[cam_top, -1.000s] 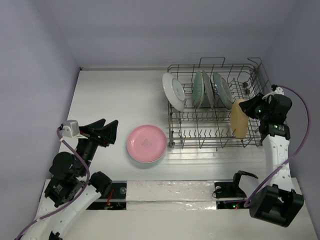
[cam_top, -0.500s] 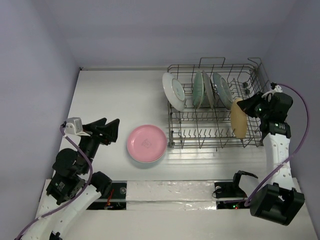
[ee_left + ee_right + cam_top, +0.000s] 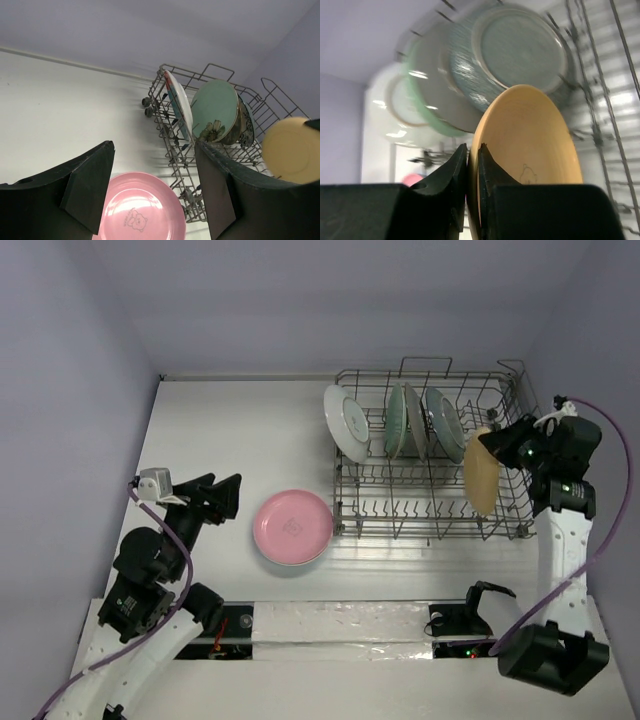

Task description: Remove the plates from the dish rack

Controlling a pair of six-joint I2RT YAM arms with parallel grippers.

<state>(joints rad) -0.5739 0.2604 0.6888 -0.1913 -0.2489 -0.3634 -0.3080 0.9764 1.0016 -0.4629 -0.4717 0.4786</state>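
Note:
The grey wire dish rack [image 3: 430, 525] [image 3: 175, 150] stands at the right of the table. A white plate [image 3: 347, 423], a mint green plate [image 3: 397, 420] and a dark patterned plate [image 3: 443, 422] stand upright in it. My right gripper [image 3: 492, 443] [image 3: 473, 155] is shut on the rim of the yellow-orange plate [image 3: 481, 476] [image 3: 530, 135], held on edge over the rack's right end. A pink plate [image 3: 292, 526] [image 3: 137, 207] lies flat on the table left of the rack. My left gripper [image 3: 225, 495] [image 3: 152, 185] hangs open above and left of the pink plate, holding nothing.
The rack's front rows of tines [image 3: 400, 510] hold nothing. The pink plate seems to rest on another plate beneath it. A white strip [image 3: 340, 620] runs along the near edge between the arm bases. Walls close the back and both sides.
My right gripper has closed on the yellow-orange plate and lifted it a little up and to the right. The left arm has drifted slightly, its gripper still open.

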